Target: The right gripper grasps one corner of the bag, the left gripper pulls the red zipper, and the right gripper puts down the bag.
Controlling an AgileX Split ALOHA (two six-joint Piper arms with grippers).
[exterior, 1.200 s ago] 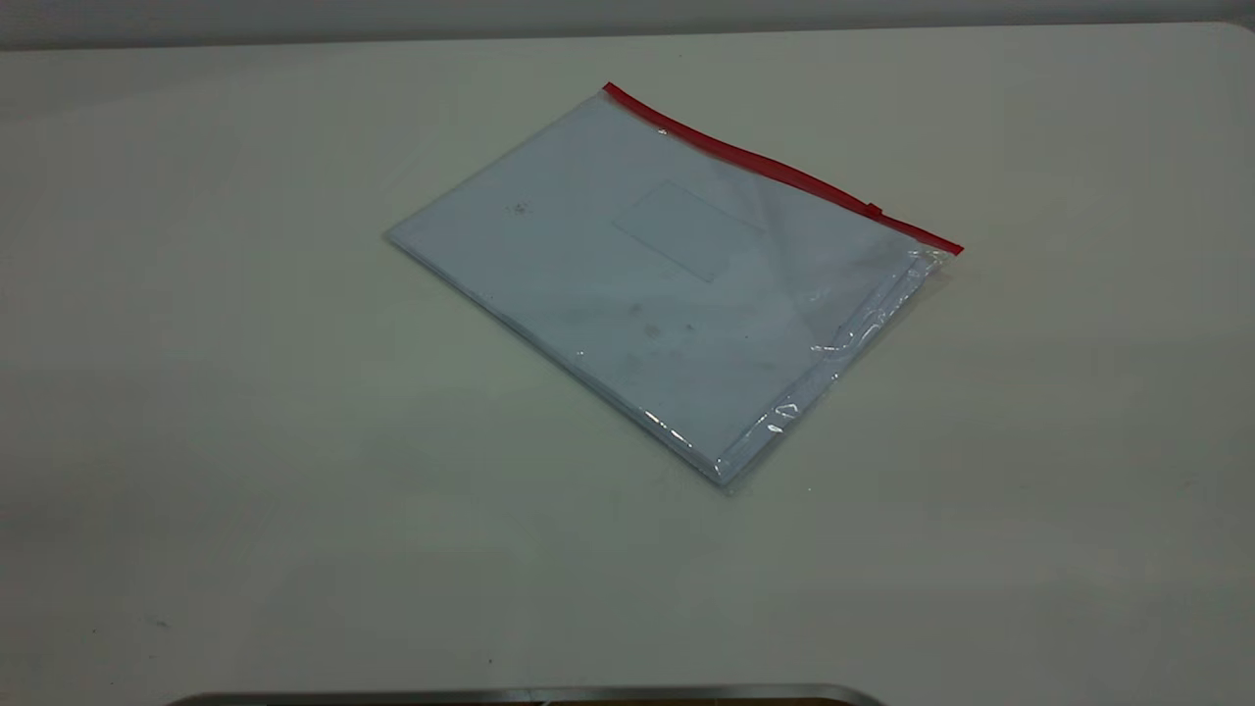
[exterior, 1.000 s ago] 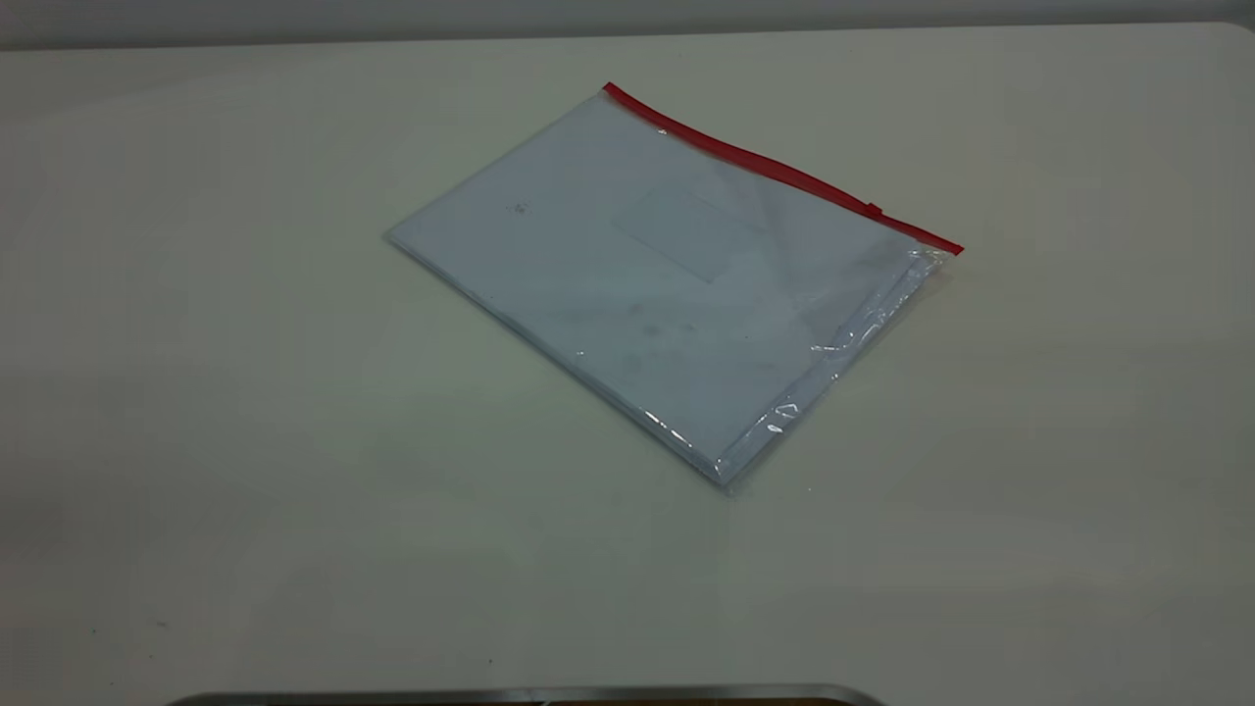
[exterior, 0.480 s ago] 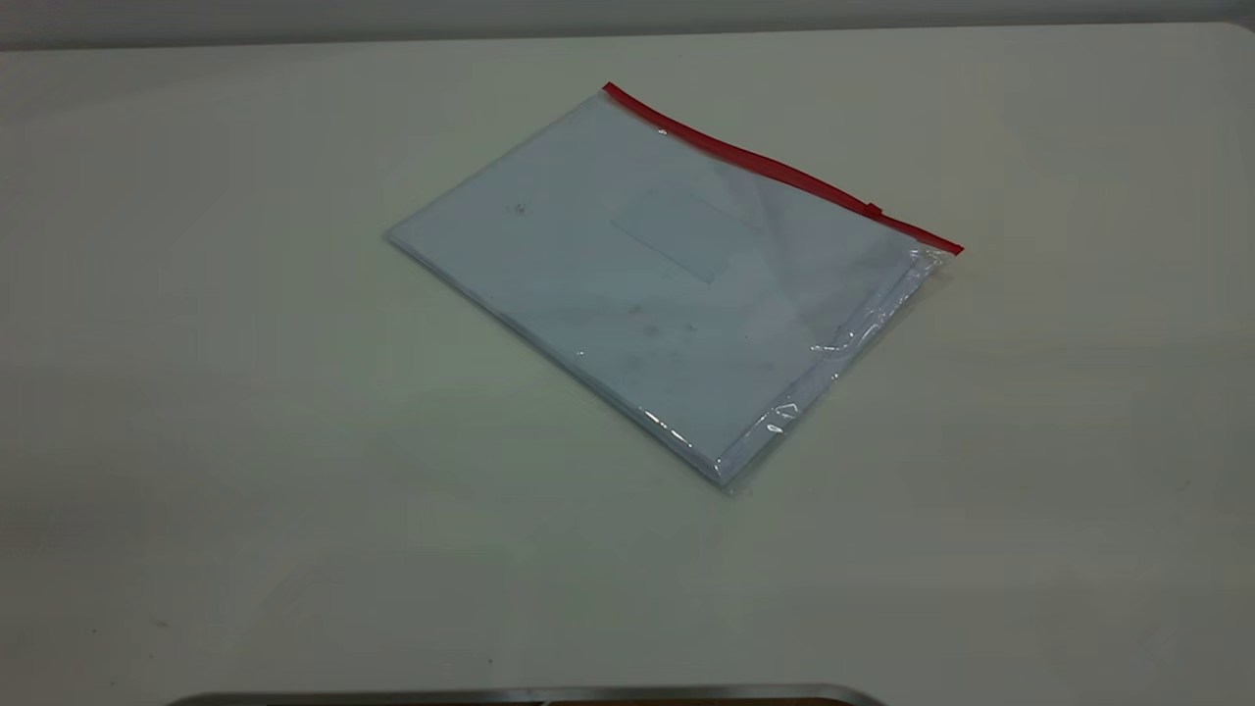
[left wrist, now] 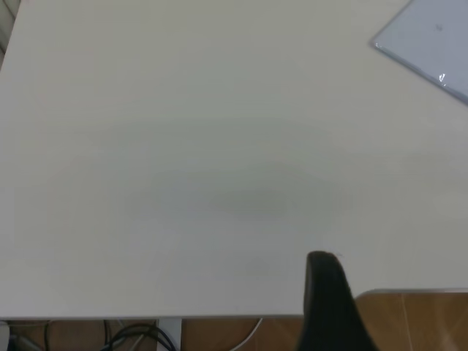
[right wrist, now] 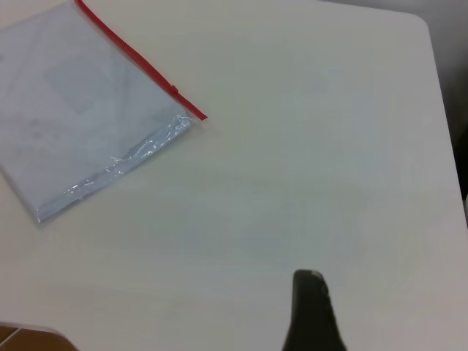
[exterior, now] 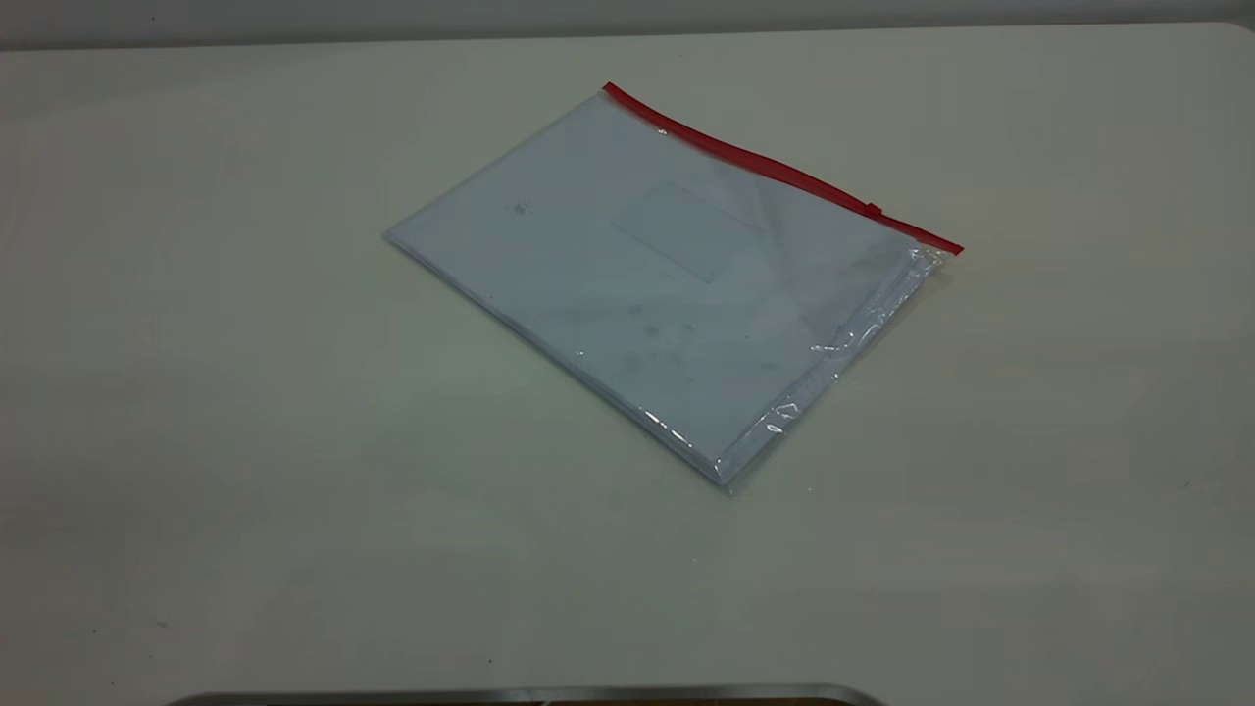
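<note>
The bag (exterior: 667,284) lies flat on the table, clear plastic with white paper inside. Its far long edge is the red zipper (exterior: 775,169), with the small slider tab (exterior: 873,209) near the right end. Neither gripper appears in the exterior view. In the left wrist view, the black tip of my left gripper (left wrist: 325,267) hangs over the table's near edge, far from the bag's corner (left wrist: 431,40). Seen from the right wrist, the right gripper (right wrist: 308,281) is a black tip above bare table, well away from the bag (right wrist: 80,110) and its zipper (right wrist: 139,62).
The pale table (exterior: 245,441) surrounds the bag on all sides. A metal strip (exterior: 529,694) runs along the bottom of the exterior view. Wooden floor (left wrist: 417,322) and cables (left wrist: 131,336) show below the table edge. The table's rounded corner (right wrist: 424,29) is near the right arm.
</note>
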